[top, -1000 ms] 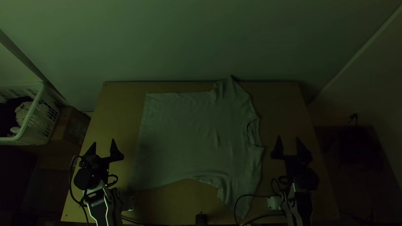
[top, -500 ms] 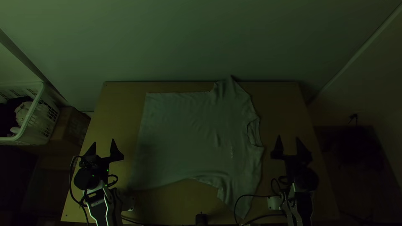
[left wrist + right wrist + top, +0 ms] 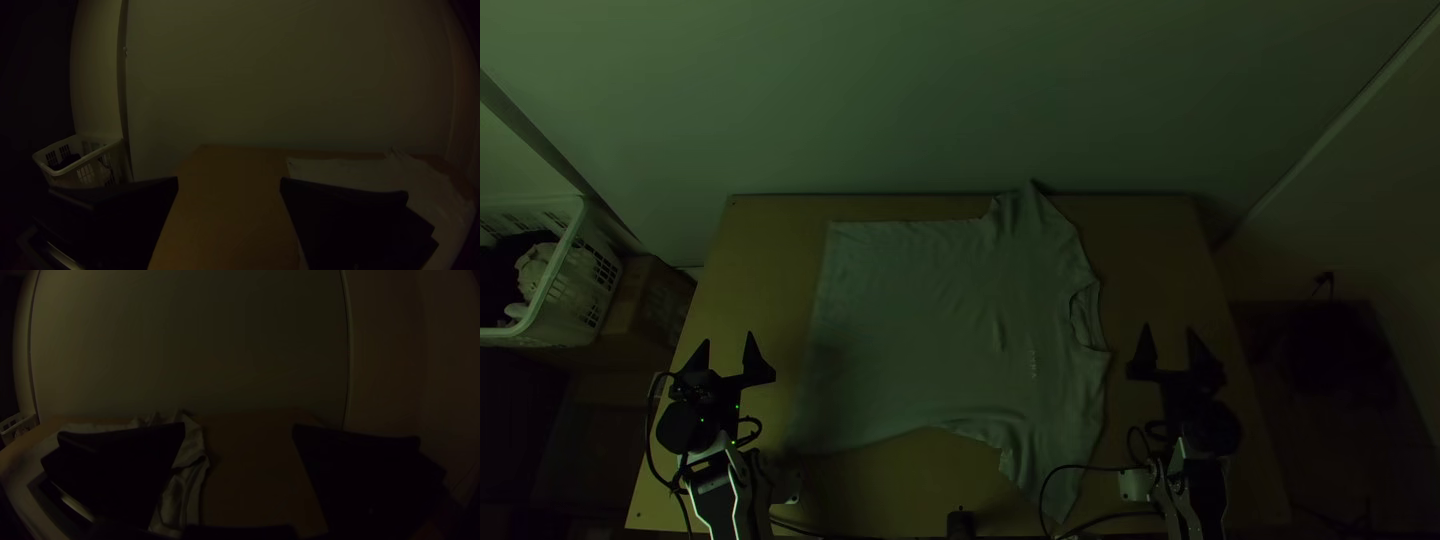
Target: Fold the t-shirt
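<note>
You have the light grey-green cotton t-shirt point(image 3: 920, 320) spread on the light wooden table point(image 3: 765, 260), lying sideways to you: its straight hem faces the left arm's side and its round ribbed collar point(image 3: 1085, 318) faces the right arm's side. One short sleeve points to the table's far edge, the other comes down close to the near edge, and you can see soft creases over the body and around the sleeves. In the top view, a thin black cable point(image 3: 1043, 490) loops across the near sleeve.

Your left gripper, black with two wide flat fingers point(image 3: 729, 340), is near the hem, well apart from the cloth, its jaws spread wide. Your matching black right gripper point(image 3: 1170, 330) is beyond the collar, apart from the cloth too, with its jaws also wide apart.

Off the table on your left, you have a white slotted plastic laundry basket point(image 3: 568, 255) holding dark and pale cloth, beside a brown cardboard box point(image 3: 652, 305)
</note>
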You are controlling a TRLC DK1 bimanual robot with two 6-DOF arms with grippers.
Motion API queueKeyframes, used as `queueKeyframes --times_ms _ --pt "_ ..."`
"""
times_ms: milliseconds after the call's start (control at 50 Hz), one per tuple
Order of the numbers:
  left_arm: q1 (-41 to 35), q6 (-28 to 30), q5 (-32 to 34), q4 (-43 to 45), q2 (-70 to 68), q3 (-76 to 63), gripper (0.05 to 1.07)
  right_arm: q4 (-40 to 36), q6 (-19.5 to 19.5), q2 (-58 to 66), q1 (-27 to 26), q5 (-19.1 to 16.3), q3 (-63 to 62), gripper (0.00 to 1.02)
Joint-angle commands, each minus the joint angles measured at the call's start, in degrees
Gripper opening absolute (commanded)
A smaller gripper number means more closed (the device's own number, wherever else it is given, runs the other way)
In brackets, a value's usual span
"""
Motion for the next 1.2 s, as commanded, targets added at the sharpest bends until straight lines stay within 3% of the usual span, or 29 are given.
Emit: queueKeyframes --times_ms 0,80,480,640,780,1180 --pt "-0.07 -0.08 -0.04 -2.33 -0.38 -2.29 1.03 -0.86 0.19 -0.38 0.12 0.14 -0.82 0.98" --pt "-0.25 -2.63 -0.04 -2.33 -0.38 -2.29 1.03 -1.04 0.45 -0.38 1.09 -0.21 -0.82 0.98" --pt "-0.16 -4.04 -1.36 4.35 -0.03 0.17 1.03 2.48 -0.08 -0.47 -0.23 0.05 1.12 0.98" --pt "-0.33 -5.80 -1.36 7.07 9.20 6.94 1.03 5.29 -0.25 0.93 -0.23 -0.04 4.81 0.98" --pt "-0.60 -8.34 -1.45 5.93 25.19 18.63 1.03 10.12 -0.25 9.46 0.30 -0.04 9.20 0.98" --pt "-9.21 -9.49 -2.68 5.93 42.51 38.23 1.03 14.61 0.01 39.08 0.83 -0.13 31.26 0.98"
